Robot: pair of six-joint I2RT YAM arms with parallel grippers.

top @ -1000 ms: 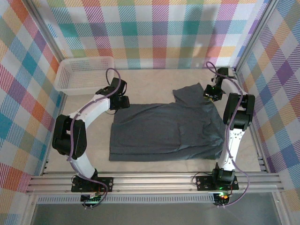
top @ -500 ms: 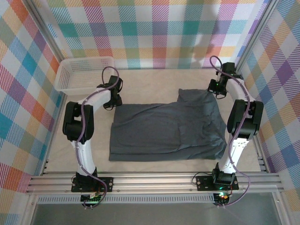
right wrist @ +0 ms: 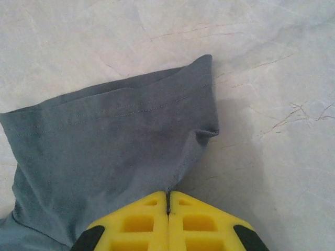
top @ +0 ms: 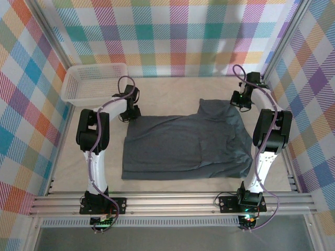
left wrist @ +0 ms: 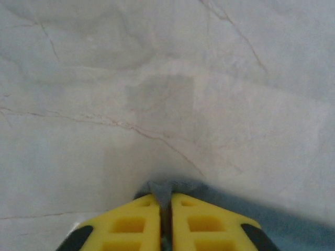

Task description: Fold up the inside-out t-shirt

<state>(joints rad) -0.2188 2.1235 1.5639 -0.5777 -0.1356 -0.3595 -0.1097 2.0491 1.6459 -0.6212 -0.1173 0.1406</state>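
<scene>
The inside-out t-shirt is dark slate-grey and lies spread flat across the middle of the table. My left gripper is at the shirt's far left corner. In the left wrist view its yellow fingers are shut on a small peak of grey cloth. My right gripper is at the far right corner, by the sleeve. In the right wrist view the jaws are shut on the sleeve's edge, and the sleeve fans out ahead to the left.
A white mesh basket stands at the back left corner, close behind the left arm. Checked walls and a metal frame enclose the table on three sides. Bare beige tabletop runs between the two grippers behind the shirt.
The left jaws have shut on the shirt's far left corner. The right gripper rose at the far right and holds the sleeve, which has shifted slightly.
</scene>
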